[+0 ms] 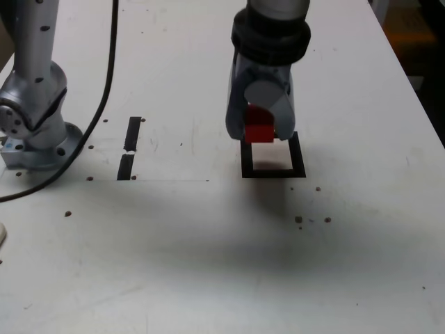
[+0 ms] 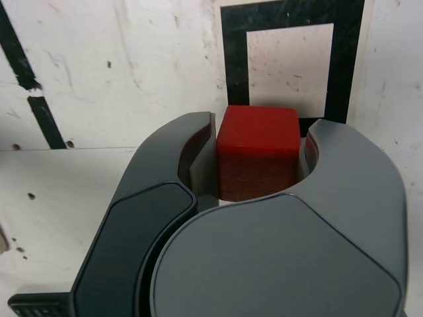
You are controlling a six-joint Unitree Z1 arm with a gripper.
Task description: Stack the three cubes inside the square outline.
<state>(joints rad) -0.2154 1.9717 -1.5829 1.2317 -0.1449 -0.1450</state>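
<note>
Wrist view: gripper grasped red cube between its jaws, no gap visible on either side. Square outline lay just beyond jaw tips, partly hidden by cube. In exterior view cube overlapped outline's upper-left part, seemingly raised; coming move probably small shift over white centre, then down. Pale table around, two black strips close together toward exterior view's left.

In the exterior view, the Unitree Z1's base stands at the left, while its wrist points the tool downward, curved jaws closed in a grip.
</note>
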